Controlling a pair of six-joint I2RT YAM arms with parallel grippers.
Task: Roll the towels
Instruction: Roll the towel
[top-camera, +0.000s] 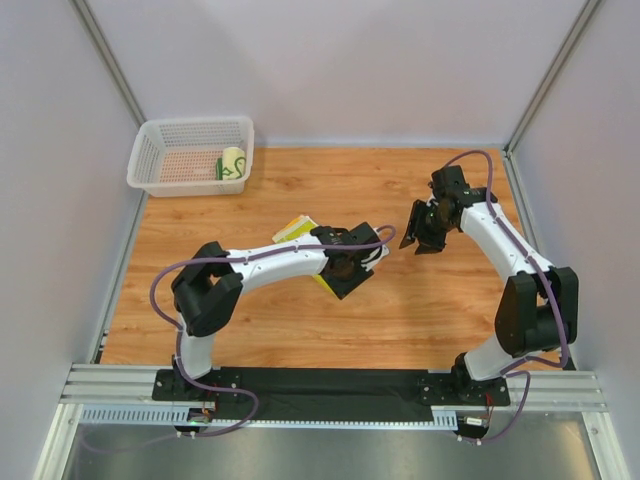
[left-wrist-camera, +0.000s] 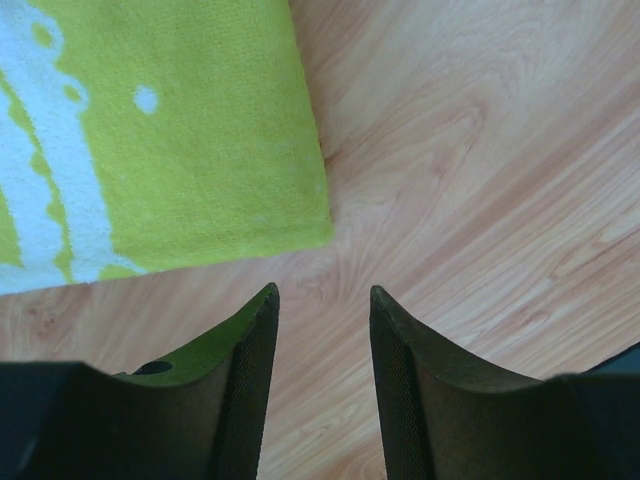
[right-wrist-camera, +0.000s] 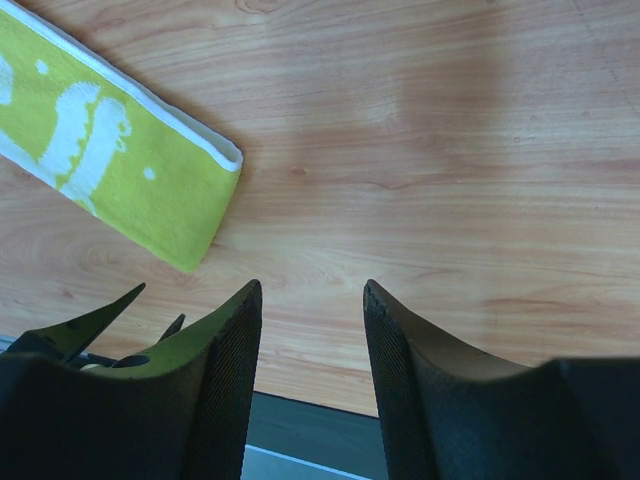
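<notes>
**Item: flat towel**, lime-yellow with pale markings. It lies near the middle of the table, largely under the left forearm and wrist.
**Item: rolled towel**, in the basket at the far left corner.
**Left gripper**: fingers spread, nothing between them. They are poised over bare wood, just beside a near corner of the flat towel.
**Right gripper**: fingers spread and empty. It sits towards the right edge, apart from the cloth, whose end shows up and to the left in its wrist view.

**Risks:**
- The left jaws close on wood alone, because they sit off the hem.
- They nip only the corner, so the cloth drags or bunches instead of turning over evenly.
- With the right gripper this far off, one end may roll ahead of the other and skew the roll.

**Obscured:**
- The left arm covers most of the flat towel from above, and both wrist views crop it, so its full outline is not shown.
- The cloth is possibly folded double.
- The height of the fingertips above the wood cannot be judged.
</notes>
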